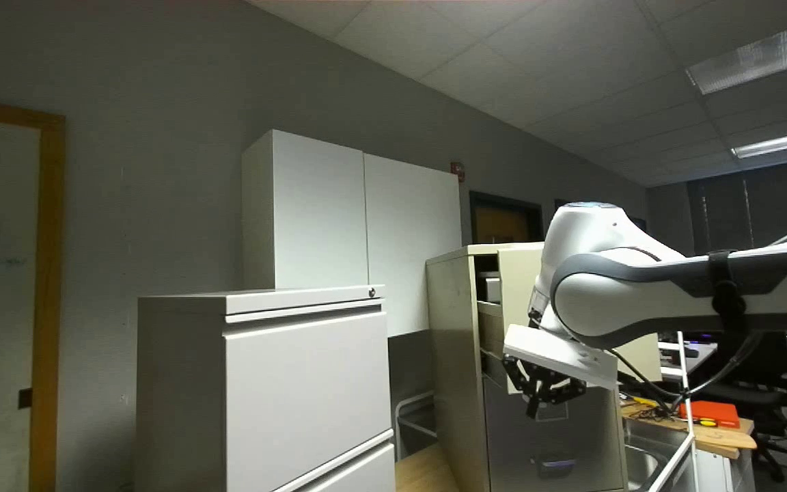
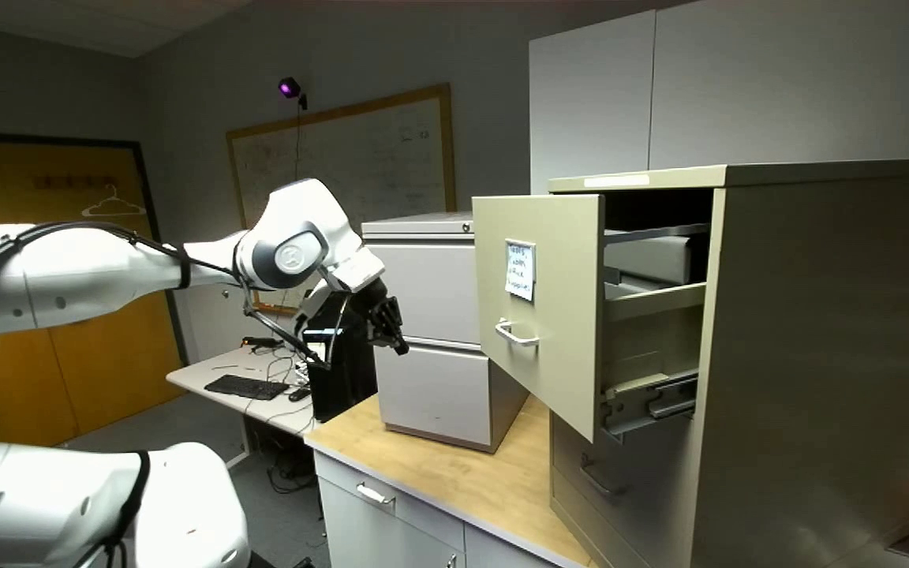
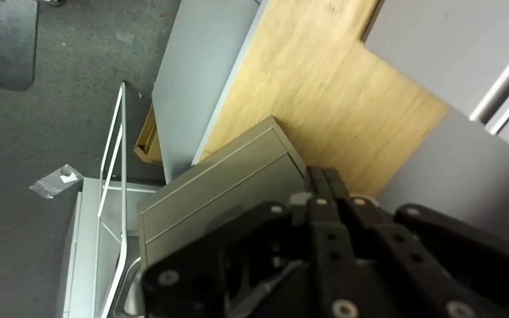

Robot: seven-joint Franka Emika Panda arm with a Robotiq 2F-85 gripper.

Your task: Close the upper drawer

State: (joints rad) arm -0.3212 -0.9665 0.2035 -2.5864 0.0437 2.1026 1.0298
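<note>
The upper drawer (image 2: pixel 557 268) of the beige filing cabinet (image 2: pixel 825 355) is pulled out. Its flat front carries a paper label (image 2: pixel 520 270) and a metal handle (image 2: pixel 516 334). Grey boxes (image 2: pixel 648 259) show inside it. In an exterior view the drawer front (image 1: pixel 518 287) is partly hidden behind my arm. My gripper (image 2: pixel 398 338) is in front of the drawer front, apart from it, and tilted downward. In the wrist view the gripper's fingers (image 3: pixel 321 173) are together with nothing between them. That view also shows the lower beige cabinet front (image 3: pixel 223 190); the drawer's handle is not seen there.
A pale grey cabinet (image 2: pixel 427 288) stands on the wooden countertop (image 2: pixel 447 473) beside the beige one. White wall cabinets (image 1: pixel 318 212) hang behind. A white metal frame (image 3: pixel 123 176) stands near the beige cabinet's other side. A lower drawer handle (image 2: pixel 598 478) sticks out below.
</note>
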